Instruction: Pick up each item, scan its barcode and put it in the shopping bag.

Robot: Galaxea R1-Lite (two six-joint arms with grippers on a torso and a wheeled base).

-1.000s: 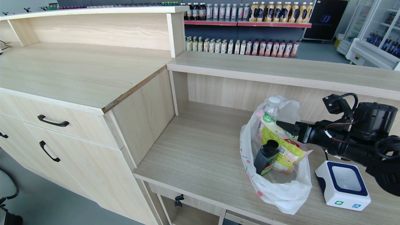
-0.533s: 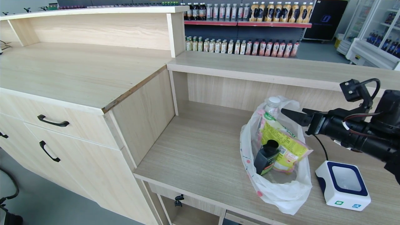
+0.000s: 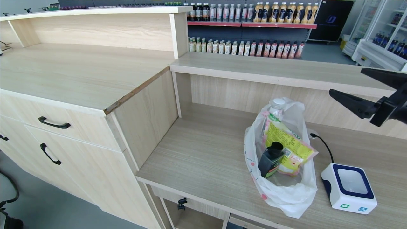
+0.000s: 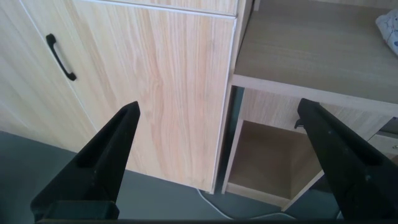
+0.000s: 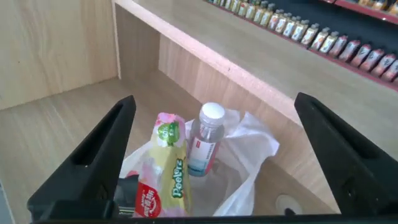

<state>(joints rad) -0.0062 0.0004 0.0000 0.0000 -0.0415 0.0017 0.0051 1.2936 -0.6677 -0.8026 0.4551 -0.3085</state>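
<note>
1. Withdrawn from the bag's mouth in the last second, the right gripper [image 3: 346, 81] now hangs up and to the right in the head view, near the light wooden upper ledge [image 3: 254, 68]. Its black fingers are spread wide and hold nothing.
2. Head view: the translucent white plastic shopping bag [image 3: 286, 195] stands on the pale wooden lower counter [image 3: 203, 152], just beside the white-and-blue box scanner [image 3: 349, 187]. Inside the bag are a clear bottle with a white cap [image 3: 277, 106], a yellow-green snack pouch [image 3: 287, 144] and a dark bottle with a black cap [image 3: 271, 159], which leans against the pouch.
3. Left wrist view: the left gripper [image 4: 219, 107] is spread wide and empty, in front of a light wooden cabinet door with a black handle [image 4: 60, 57]. It is well apart from the bag, a corner [image 4: 388, 25] of which shows on the counter.
4. Right wrist view: the right gripper [image 5: 214, 99] gapes above the open bag [image 5: 255, 149], touching nothing. The capped bottle [image 5: 205, 146] stands upright beside the pouch [image 5: 168, 162].
</note>
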